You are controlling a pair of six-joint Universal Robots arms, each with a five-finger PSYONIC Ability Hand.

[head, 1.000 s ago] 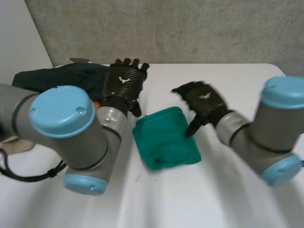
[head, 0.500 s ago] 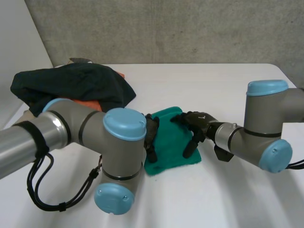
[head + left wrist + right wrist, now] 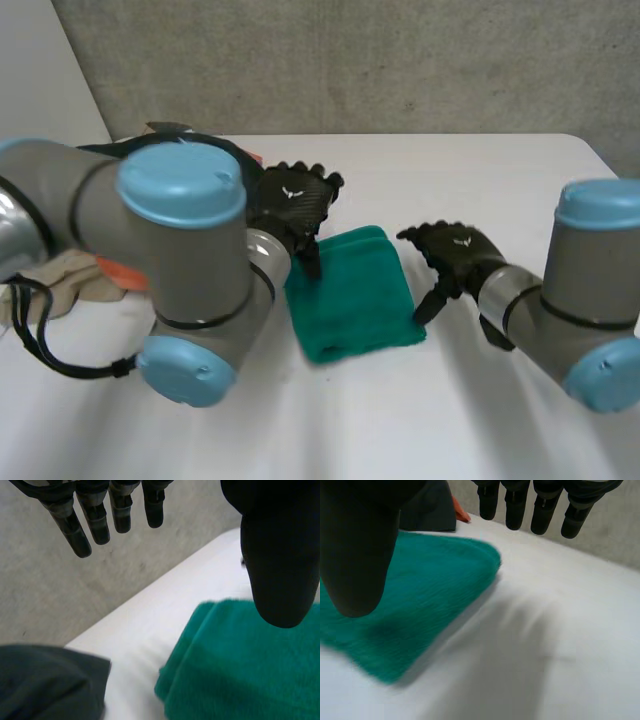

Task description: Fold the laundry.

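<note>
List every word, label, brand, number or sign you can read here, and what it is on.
No readable text anywhere.
Left hand: a small white mark on its back, too small to read.
Right hand: the same kind of mark, too small to read.
Green towel: none.

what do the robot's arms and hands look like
Both arms, the left arm and the right arm, are thick grey cylindrical segments with round light-blue caps at the joints. Each ends in a black hand, the left hand and the right hand, with a small white emblem on its back, segmented black fingers and a broad rounded thumb.
</note>
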